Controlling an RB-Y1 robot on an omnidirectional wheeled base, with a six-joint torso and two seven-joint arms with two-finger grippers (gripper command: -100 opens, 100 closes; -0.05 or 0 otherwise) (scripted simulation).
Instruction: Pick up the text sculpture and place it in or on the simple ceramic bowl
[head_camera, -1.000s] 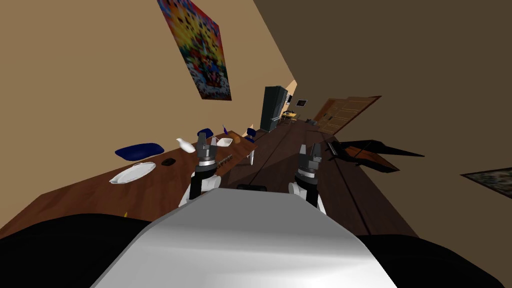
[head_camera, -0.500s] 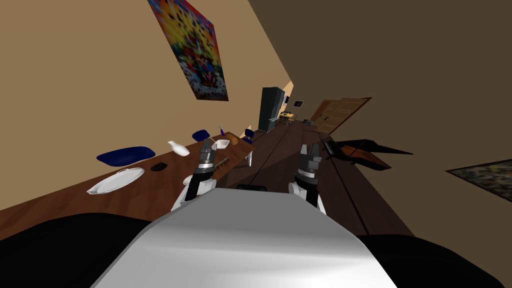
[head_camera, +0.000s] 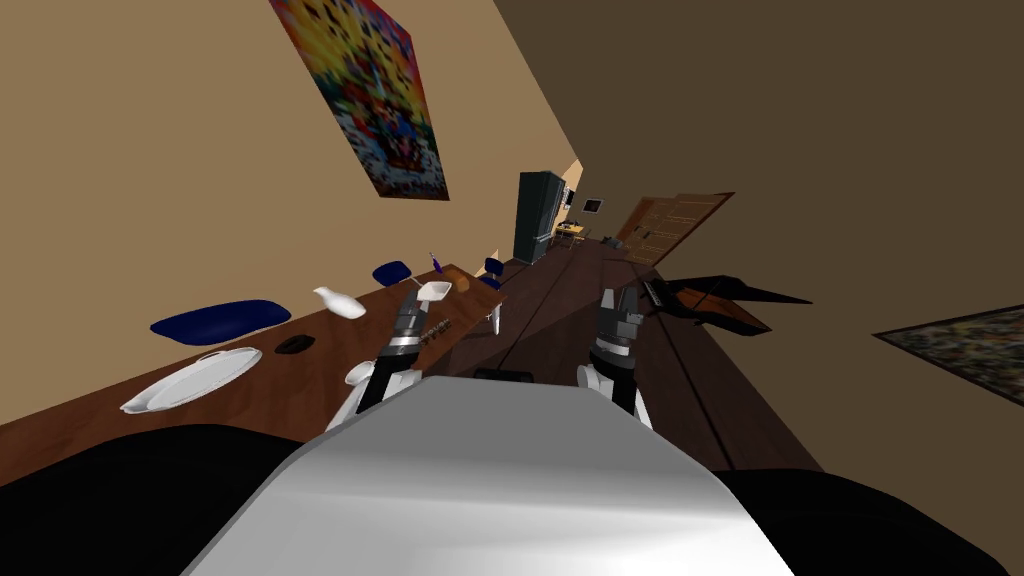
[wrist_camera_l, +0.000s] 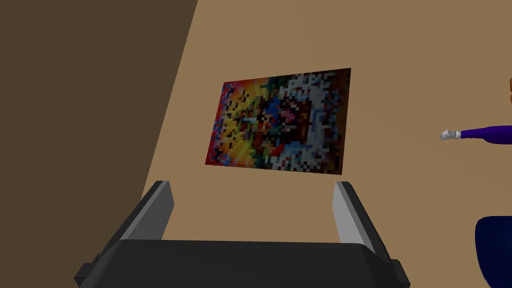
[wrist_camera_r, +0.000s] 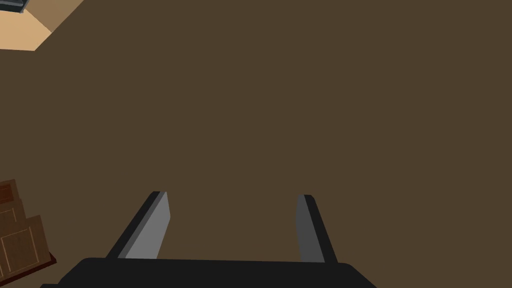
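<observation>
On the wooden table (head_camera: 260, 395), the text sculpture (head_camera: 436, 328) lies untouched near the white bowl (head_camera: 434, 290), just beside the left gripper (head_camera: 414, 300). It and the right gripper (head_camera: 620, 298) stand released, empty. Step judged: approach. Next: lower left gripper astride the sculpture.

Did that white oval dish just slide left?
No. The white dish stays beside the blue chair; the poster shifted alike, so my camera moved.

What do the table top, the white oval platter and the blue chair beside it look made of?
The table top looks like wood: matt reddish brown with grain streaks. The white oval platter is plain, smooth white, possibly ceramic, but the flat look leaves that open. The blue chair is uniform dark blue with no texture or shine, so its material cannot be told.
</observation>
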